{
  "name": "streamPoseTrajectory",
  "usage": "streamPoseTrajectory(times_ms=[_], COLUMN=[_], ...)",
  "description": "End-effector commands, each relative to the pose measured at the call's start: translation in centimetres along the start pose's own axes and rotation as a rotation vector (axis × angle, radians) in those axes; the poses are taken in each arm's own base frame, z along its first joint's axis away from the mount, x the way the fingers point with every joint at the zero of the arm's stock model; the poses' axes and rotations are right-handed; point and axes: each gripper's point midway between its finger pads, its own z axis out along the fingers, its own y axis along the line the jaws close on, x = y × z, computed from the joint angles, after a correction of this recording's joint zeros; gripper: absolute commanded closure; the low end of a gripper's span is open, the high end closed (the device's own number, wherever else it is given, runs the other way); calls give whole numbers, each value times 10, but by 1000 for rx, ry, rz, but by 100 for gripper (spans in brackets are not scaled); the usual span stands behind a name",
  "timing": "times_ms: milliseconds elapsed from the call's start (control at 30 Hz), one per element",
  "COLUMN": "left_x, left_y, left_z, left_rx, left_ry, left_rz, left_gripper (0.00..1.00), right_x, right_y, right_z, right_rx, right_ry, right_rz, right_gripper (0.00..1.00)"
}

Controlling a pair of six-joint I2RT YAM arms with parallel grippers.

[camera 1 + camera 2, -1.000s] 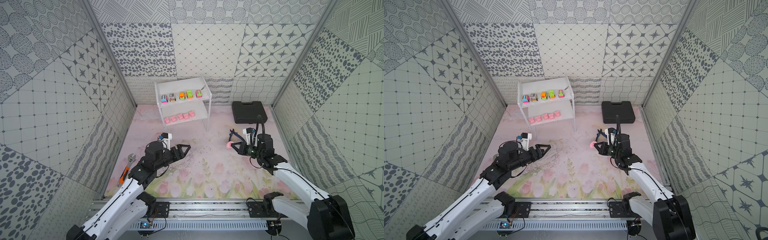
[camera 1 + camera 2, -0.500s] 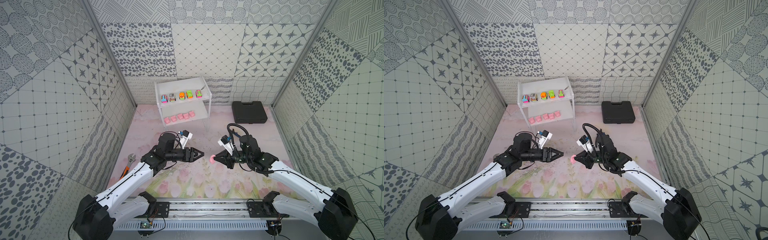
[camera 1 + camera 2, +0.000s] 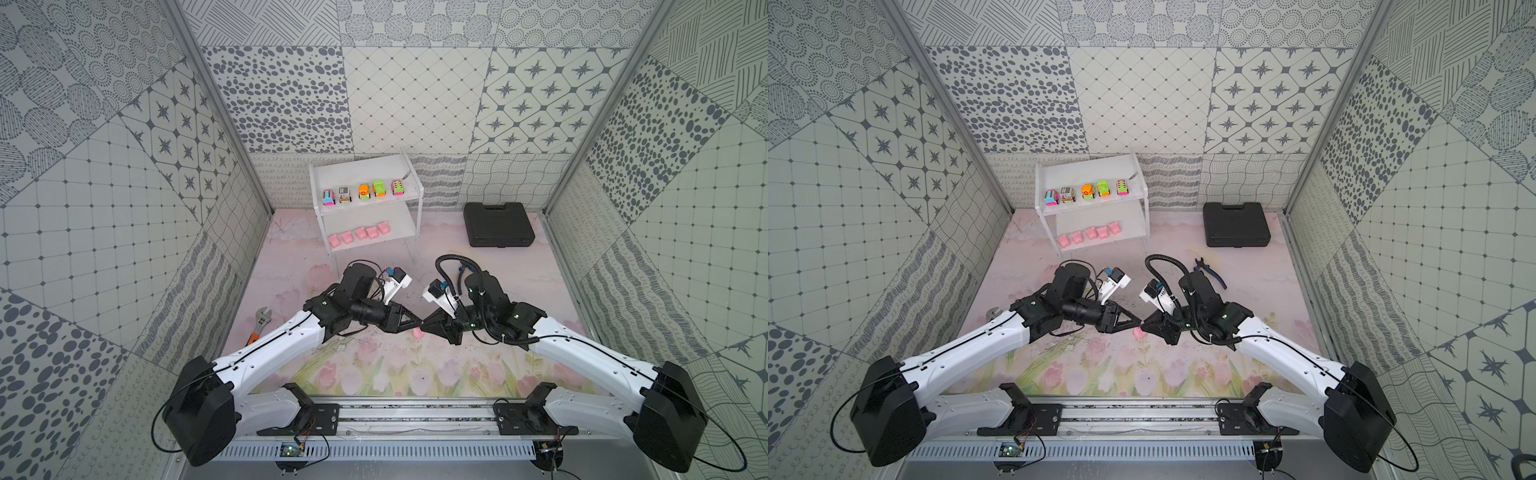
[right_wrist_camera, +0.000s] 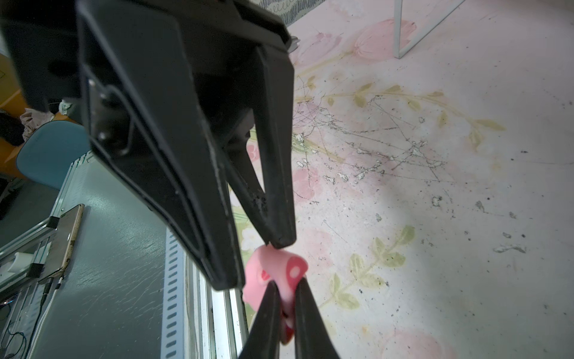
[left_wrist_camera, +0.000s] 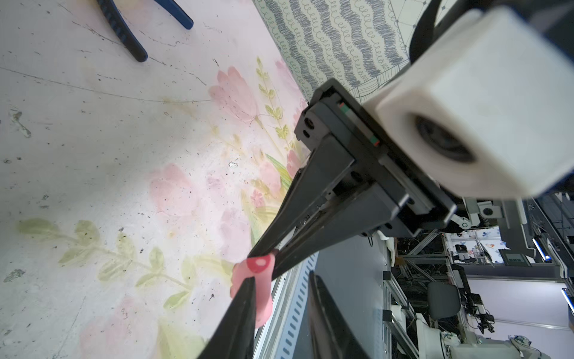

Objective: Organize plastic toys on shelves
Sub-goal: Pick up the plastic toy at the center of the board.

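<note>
A small pink pig [image 3: 417, 332] [image 3: 1137, 332] hangs well above the floral mat at mid-table. My right gripper [image 4: 287, 281] is shut on it, pinching its rear end. My left gripper [image 3: 419, 323] meets it tip to tip from the other side. Its fingers straddle the pig [image 4: 273, 261]: one tip touches it, and a gap shows beside the pig [image 5: 263, 301] at the other finger, so it stands open. The white shelves [image 3: 365, 174] are at the back. Several toy cars [image 3: 363, 192] line the upper board and several pink pigs [image 3: 359, 233] the lower one.
A black case [image 3: 498, 224] lies at the back right. Blue-handled pliers [image 3: 1210, 270] rest behind my right arm. An orange-handled wrench [image 3: 259, 324] lies by the left wall. The metal rail [image 3: 415, 411] runs along the front edge.
Both arms have swung in to the middle and now meet tip to tip. The right one brought the pig along. The left jaws have narrowed around it.
</note>
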Motion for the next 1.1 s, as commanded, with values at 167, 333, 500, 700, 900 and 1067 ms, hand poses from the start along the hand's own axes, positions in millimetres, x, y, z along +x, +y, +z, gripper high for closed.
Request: streamPoseTrajectory(times_ms=[167, 333, 500, 700, 900, 1067], left_x=[19, 24, 24, 26, 30, 29], left_y=[-2, 4, 5, 6, 7, 6], left_z=[3, 2, 2, 2, 1, 0], left_rx=[16, -18, -27, -26, -32, -31], left_ry=[103, 131, 137, 149, 162, 158], left_rz=[83, 97, 106, 107, 110, 118], left_gripper=[67, 66, 67, 72, 83, 93], right_x=[-26, -27, -28, -26, -26, -28], right_y=[12, 14, 16, 18, 19, 20], right_z=[-5, -5, -4, -3, -2, -2], right_rx=[-21, -29, -36, -40, -41, -41], right_ry=[-64, -63, -60, -57, -58, -62], right_rz=[-89, -92, -99, -101, -102, -107], right_gripper=[86, 86, 86, 86, 86, 86])
